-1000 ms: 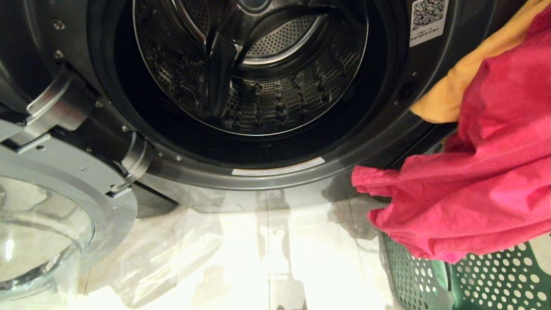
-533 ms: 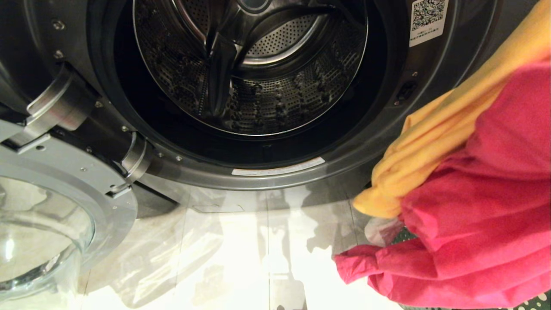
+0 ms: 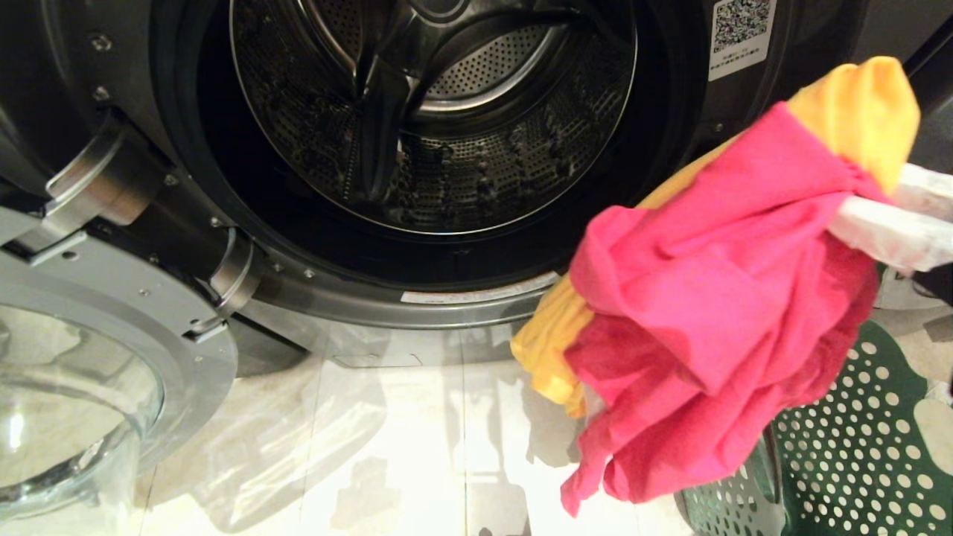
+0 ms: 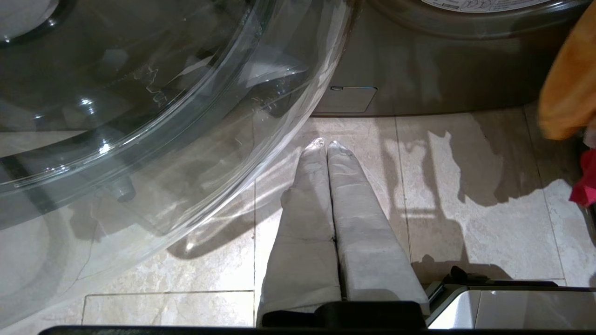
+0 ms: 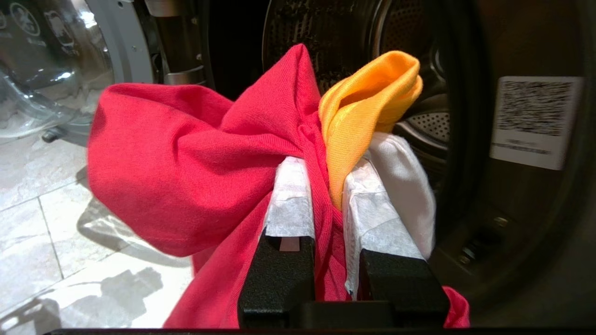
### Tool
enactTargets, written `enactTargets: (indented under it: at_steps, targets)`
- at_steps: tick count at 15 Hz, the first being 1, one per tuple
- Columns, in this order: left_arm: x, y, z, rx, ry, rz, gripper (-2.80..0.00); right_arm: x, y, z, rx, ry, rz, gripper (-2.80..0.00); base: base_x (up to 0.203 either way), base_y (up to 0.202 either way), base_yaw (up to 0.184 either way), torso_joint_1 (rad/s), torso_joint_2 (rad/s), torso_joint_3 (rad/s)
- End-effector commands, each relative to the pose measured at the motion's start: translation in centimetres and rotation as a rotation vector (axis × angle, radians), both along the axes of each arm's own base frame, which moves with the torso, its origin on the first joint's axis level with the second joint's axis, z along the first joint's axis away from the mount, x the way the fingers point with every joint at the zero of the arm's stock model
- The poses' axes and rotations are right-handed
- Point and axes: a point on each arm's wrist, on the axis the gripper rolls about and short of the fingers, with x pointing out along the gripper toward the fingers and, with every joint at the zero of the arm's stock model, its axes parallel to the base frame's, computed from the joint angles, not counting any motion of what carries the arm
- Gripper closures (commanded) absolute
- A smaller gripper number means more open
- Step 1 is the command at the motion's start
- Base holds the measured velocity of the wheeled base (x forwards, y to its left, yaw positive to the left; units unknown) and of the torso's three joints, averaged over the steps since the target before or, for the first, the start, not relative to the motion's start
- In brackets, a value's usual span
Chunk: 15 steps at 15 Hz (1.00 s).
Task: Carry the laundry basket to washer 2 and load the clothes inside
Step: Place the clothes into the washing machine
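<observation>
1. Three soft clothes (image 3: pixel 715 298), one pink-red, one orange-yellow, one white, are pinched in my right gripper (image 5: pixel 326 163).
2. One dark grey front-loading washer (image 3: pixel 439 134) stands open; one green perforated plastic laundry basket (image 3: pixel 856 454) sits at its right corner.
3. My left gripper (image 4: pixel 327 146) is closed, empty.
4. A second ago, the bundle hung farther right.

I see glossy pale floor tiles (image 4: pixel 465 195) spreading under and beyond my jaws, shadows lying across them.
</observation>
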Motion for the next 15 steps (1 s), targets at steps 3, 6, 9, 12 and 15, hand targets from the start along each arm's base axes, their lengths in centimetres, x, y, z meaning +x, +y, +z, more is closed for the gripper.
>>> enactTargets:
  at_steps: [3,6,9,12,15]
  targets:
    - [0.1,0.0,-0.2,0.000,0.009,0.000,0.00,4.1,4.0,-2.6,-0.054,0.110,0.040,0.00,0.000,0.000,0.000,0.000,0.00,0.000]
    - [0.1,0.0,-0.2,0.000,0.009,0.000,0.00,4.4,4.3,-1.8,-0.035,0.095,0.045,0.00,0.000,0.000,0.000,0.000,0.00,0.000]
    - [0.1,0.0,-0.2,0.000,0.009,0.000,0.00,4.8,4.5,-1.3,-0.027,0.072,0.039,0.00,0.000,0.000,0.000,0.000,0.00,0.000]
    - [0.1,0.0,-0.2,0.000,0.009,0.000,0.00,6.5,5.9,-0.3,0.001,0.022,0.037,0.00,0.000,0.000,0.000,0.000,0.00,0.000]
    - [0.1,0.0,-0.2,0.000,0.009,0.000,0.00,9.0,8.3,-0.3,-0.006,-0.074,0.033,0.00,0.000,0.000,0.000,0.000,0.00,0.000]
